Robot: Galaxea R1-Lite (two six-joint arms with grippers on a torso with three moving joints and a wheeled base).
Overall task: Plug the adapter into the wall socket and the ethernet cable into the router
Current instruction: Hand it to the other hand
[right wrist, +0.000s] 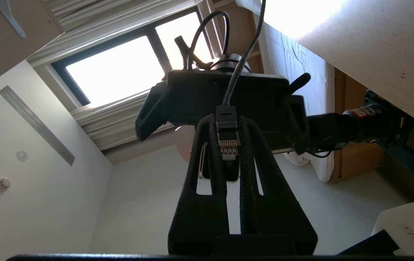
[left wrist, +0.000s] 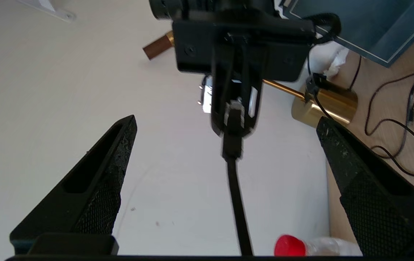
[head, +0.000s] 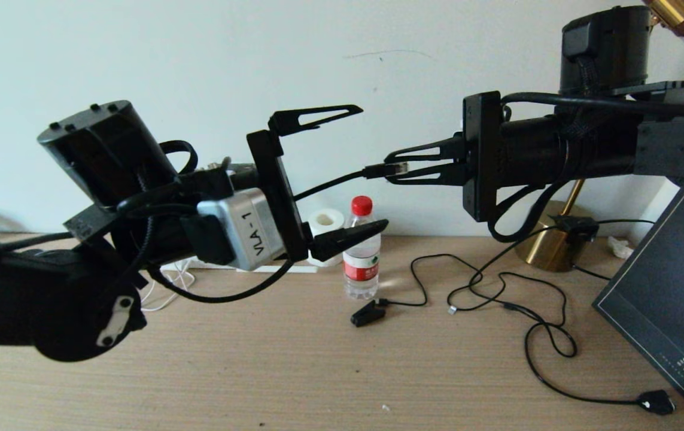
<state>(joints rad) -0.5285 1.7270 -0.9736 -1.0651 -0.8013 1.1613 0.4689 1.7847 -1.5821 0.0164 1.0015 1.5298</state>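
Note:
Both arms are raised above the wooden table [head: 258,371], facing each other. My right gripper [head: 386,169] is shut on the clear-tipped connector [right wrist: 227,143] of the black ethernet cable [head: 330,183]. The connector's gold contacts point back toward the right wrist. From there the cable runs out between the wide-open fingers of my left gripper [head: 373,166], touching neither finger. In the left wrist view the cable [left wrist: 236,195] passes down the middle of the open left gripper [left wrist: 226,119]. The adapter, the wall socket and the router are out of view.
A red-capped water bottle [head: 361,257] and a tissue roll [head: 325,222] stand by the wall. A small black clip plug [head: 367,313] and thin black cords [head: 497,293] lie on the table. A brass lamp base [head: 548,245] and a dark framed board [head: 671,299] are at the right.

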